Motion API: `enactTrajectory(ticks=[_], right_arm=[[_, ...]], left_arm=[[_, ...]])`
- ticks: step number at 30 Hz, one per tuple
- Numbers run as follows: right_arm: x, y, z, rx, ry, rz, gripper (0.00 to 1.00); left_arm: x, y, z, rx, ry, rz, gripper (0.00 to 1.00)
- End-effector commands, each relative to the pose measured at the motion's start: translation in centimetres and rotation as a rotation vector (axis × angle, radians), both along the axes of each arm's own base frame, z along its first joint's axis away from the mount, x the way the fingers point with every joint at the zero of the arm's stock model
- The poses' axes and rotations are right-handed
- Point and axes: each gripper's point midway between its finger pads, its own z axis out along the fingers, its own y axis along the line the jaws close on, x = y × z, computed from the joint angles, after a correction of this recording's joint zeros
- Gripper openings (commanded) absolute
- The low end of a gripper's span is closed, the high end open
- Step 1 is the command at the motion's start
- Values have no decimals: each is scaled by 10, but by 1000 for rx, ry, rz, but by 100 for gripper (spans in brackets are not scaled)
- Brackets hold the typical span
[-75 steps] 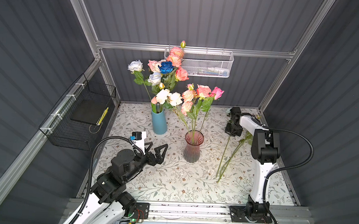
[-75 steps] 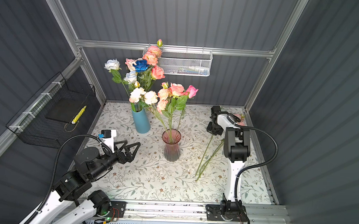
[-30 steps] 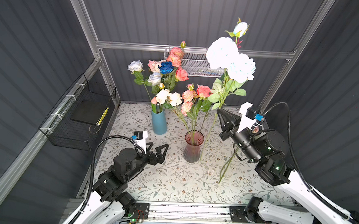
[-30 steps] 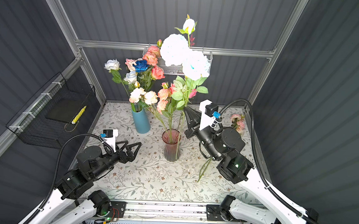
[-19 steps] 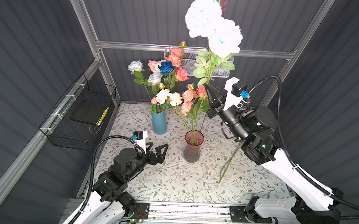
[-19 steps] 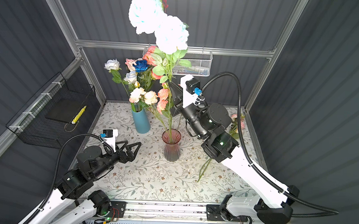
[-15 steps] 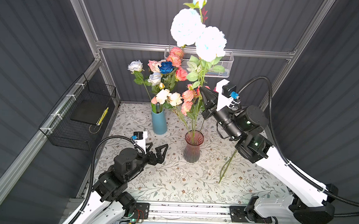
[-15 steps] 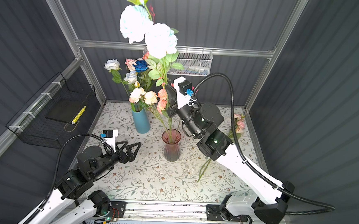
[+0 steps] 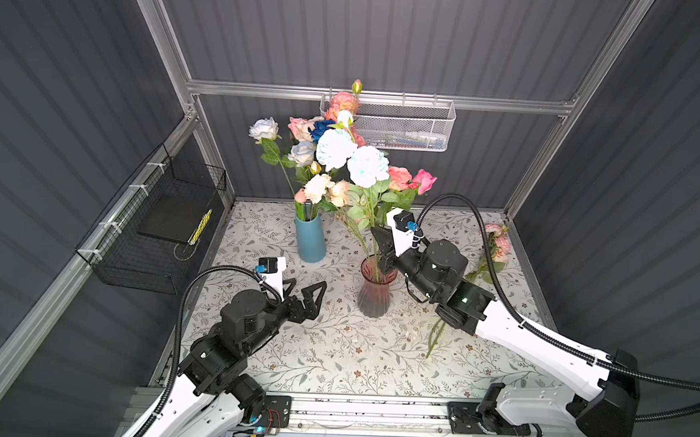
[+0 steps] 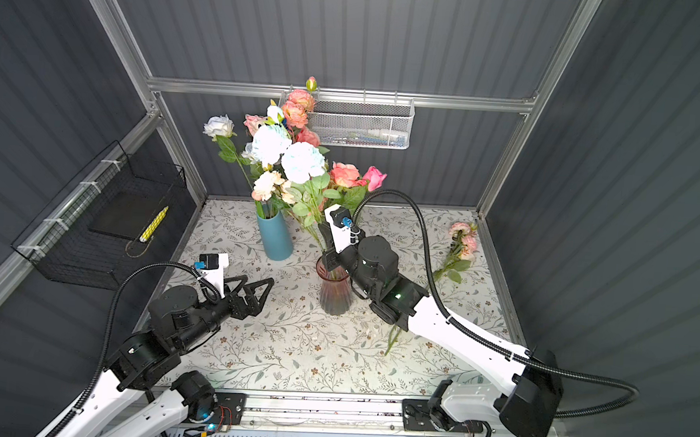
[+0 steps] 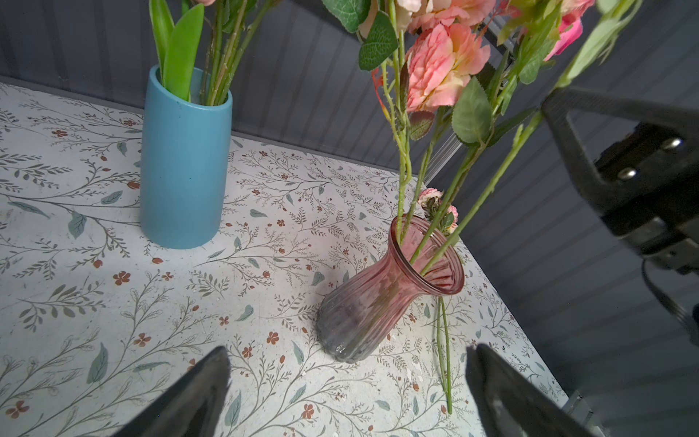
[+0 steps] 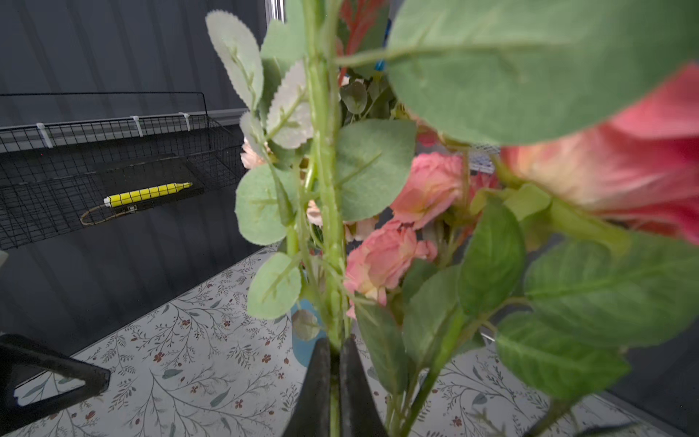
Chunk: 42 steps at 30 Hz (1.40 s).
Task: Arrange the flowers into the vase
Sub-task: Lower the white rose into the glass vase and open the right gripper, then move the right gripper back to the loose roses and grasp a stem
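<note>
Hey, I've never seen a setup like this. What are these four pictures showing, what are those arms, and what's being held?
These are two robot arms over a flower-patterned table. Two pictures look down from side-by-side overhead cameras; the other two come from a camera on each wrist. On the table stand a blue vase and a pink glass vase, both holding roses; one pink flower lies near the right edge. The right gripper is shut on a pale blue rose, its stem running down into the pink vase. The left gripper is open and empty.
</note>
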Motion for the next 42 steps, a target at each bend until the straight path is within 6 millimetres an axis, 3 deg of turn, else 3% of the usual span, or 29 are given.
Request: enactTrajectory(ticks=[1,7,11,17,22,24,29,34,42], right_arm=[[-6,-8,10,85,10,-12,0],[-8,-13,-19,81,75,-27,1],[-10,-14,-23,73,97,-24,12],[-13,-16,-21,87,117,-14,30],[-27,-25,-6,128,121,17,51],[-37,-36,3,155,124,24,56],[-51,-66,0,201,167,-27,61],[-42,-114,-39,201,292,-238,63],[12,-238,-168,217,751,-748,60]], left_arm=[[-3,1,14,-16,-30,-4,100],[-3,1,14,-16,-31,-6,100],[-2,-1,13,-14,-28,-10,100],[-1,-3,13,-16,-32,-16,100],[0,-5,17,-8,-41,-22,100],[1,-6,17,-5,-43,-24,100],[5,-10,17,-2,-51,-31,100],[7,-12,15,-2,-57,-34,100],[4,-13,17,-12,-64,-48,100]])
